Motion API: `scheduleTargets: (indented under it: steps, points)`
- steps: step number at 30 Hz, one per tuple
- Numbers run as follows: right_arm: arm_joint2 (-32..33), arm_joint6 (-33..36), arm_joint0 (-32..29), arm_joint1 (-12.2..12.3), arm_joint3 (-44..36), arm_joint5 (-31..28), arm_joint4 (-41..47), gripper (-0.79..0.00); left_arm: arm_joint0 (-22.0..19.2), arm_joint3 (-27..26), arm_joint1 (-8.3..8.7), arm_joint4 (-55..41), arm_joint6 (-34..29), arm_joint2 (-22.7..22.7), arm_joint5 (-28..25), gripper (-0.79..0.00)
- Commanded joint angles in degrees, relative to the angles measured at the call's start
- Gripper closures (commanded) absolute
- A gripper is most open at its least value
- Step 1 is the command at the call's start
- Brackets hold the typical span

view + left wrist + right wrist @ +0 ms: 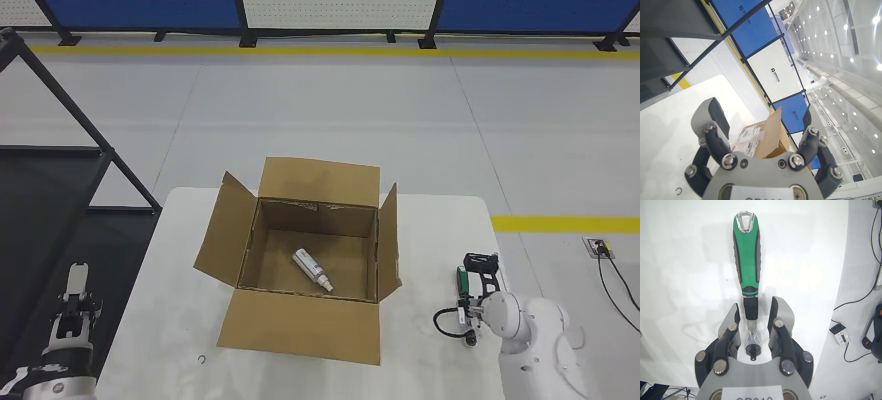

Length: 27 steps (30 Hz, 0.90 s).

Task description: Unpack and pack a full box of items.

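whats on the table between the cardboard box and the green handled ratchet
Nothing. In the top view, the stretch of table between the cardboard box and the green-handled ratchet is bare white surface.

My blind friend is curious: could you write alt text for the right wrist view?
A ratchet wrench with a green and grey handle lies on the white table, its chrome head between the open fingers of the right gripper. Black cables lie on the floor beside the table.
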Motion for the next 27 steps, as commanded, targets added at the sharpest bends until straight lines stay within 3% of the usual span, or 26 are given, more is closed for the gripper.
scheduleTargets:
  steps: [1, 7, 8, 9, 10, 19, 27]
  points:
    - [-0.16, -0.1, 0.28, 0.08, 0.65, -0.08, 0.22, -0.363, 0.0, 0.0, 0.0, 0.0, 0.0, 0.0, 0.0, -0.785]
    - [-0.85, -0.6, 1.02, 0.32, 2.66, 0.12, 0.96, -0.265, 0.0, 0.0, 0.0, 0.0, 0.0, 0.0, 0.0, -0.785]
    - [-0.95, -0.43, 1.17, 0.36, 3.08, 0.16, 1.11, -0.185, 0.0, 0.0, 0.0, 0.0, 0.0, 0.0, 0.0, -0.785]
    - [-1.01, -0.28, 1.39, 0.41, 3.36, 0.3, 1.27, -0.04, 0.0, 0.0, 0.0, 0.0, 0.0, 0.0, 0.0, -0.785]
    - [-1.04, -0.3, 1.54, 0.45, 3.52, 0.5, 1.39, 0.0, 0.0, 0.0, 0.0, 0.0, 0.0, 0.0, 0.0, -0.785]
    - [-1.63, 0.48, 1.13, 0.87, -2.53, 3.18, -0.34, 0.0, 0.0, 0.0, 0.0, 0.0, 0.0, 0.0, 0.0, -0.785]
    - [-6.68, 5.53, 1.43, 0.91, -19.39, 4.64, -7.43, 0.0, 0.0, 0.0, 0.0, 0.0, 0.0, 0.0, 0.0, -0.785]
